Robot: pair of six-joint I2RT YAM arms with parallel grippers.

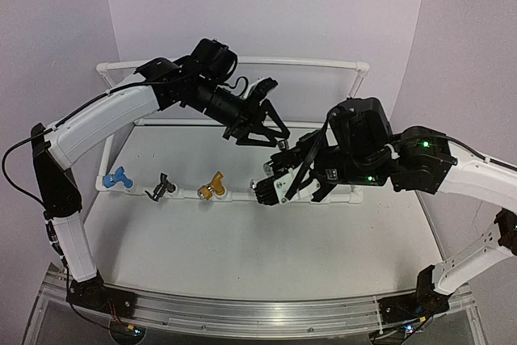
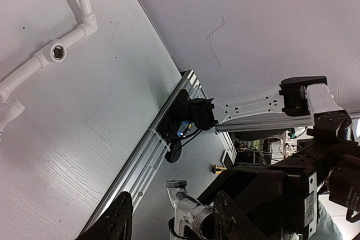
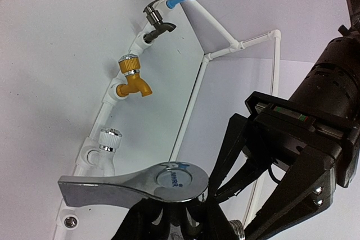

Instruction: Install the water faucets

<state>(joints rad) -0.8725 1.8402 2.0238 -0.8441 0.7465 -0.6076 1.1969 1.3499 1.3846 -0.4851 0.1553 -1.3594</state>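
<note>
Nearest the arm bases, the right gripper (image 3: 169, 222) is clamped on the silver faucet (image 3: 135, 186), which it holds above the table (image 1: 323, 248), just over the front rail of the pipe frame (image 1: 307, 61). From the right wrist, the faucet's long chrome lever lies crosswise and points toward that rail, where a bare socket (image 3: 68, 221) sits just beside the white faucet (image 3: 108, 141). Further along the same rail stand the gold faucet (image 1: 212, 187), the black faucet (image 1: 161, 188) and the blue faucet (image 1: 118, 177), all seated. Just beyond the right gripper, the left gripper (image 1: 264, 135) reaches in from the far side with its fingers spread. Its wrist view shows a chrome part between them, and I cannot tell whether they touch it. The right arm is plainly the nearer to the socket, but the coming move is probably the left gripper closing on the faucet's free end.
</note>
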